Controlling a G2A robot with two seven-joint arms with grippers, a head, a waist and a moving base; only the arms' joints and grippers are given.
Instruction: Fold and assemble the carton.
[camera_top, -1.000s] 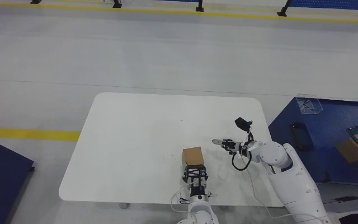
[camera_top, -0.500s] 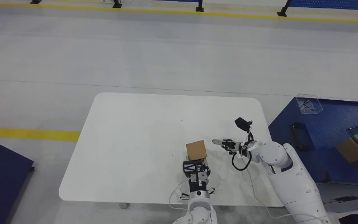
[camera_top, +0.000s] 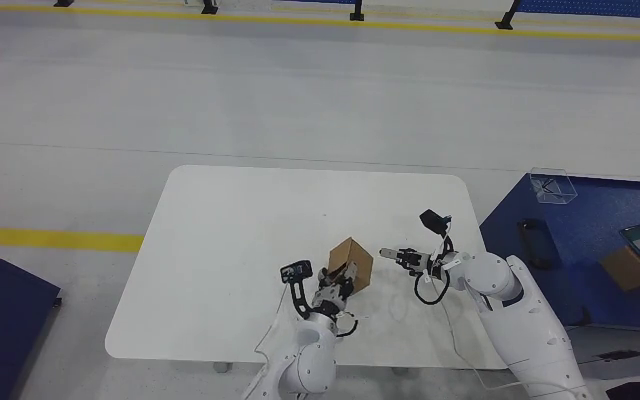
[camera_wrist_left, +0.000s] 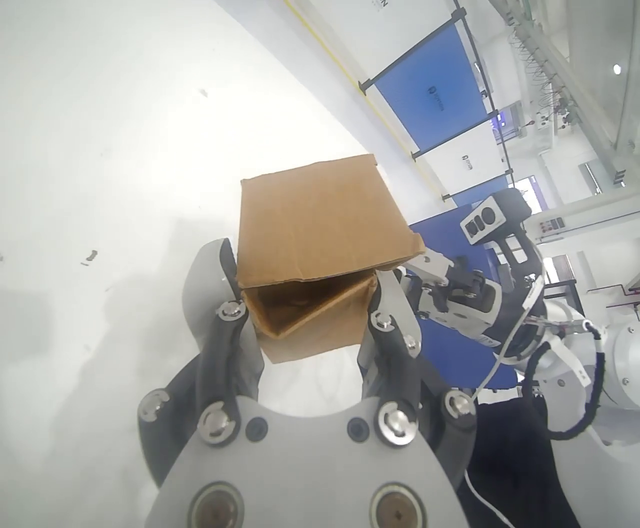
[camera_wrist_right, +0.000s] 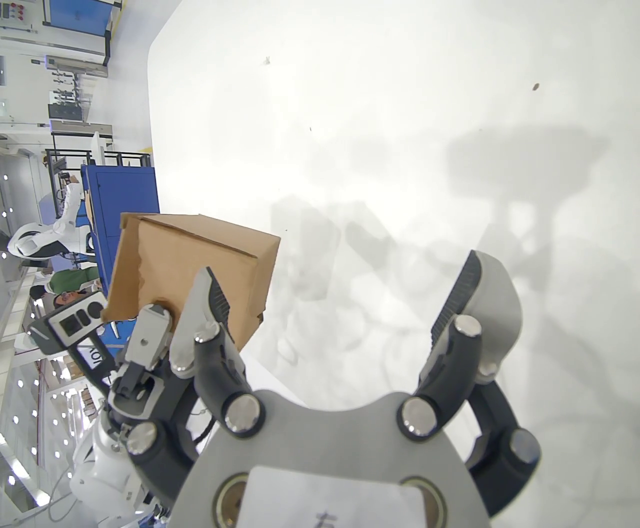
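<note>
One second on, left gripper has turned the carton.

Top camera looked down on the table from afar, two wrist cameras faced the shared carton closely from either side.

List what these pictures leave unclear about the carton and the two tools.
- The carton's far end: in the left wrist view its own walls hide it, so folded or open cannot be told.
- The right tool and the carton, touching or apart: in the left wrist view the carton's corner covers that fingertip.
- Whether the carton rests on the table: in the top view its own body hides its underside.
</note>
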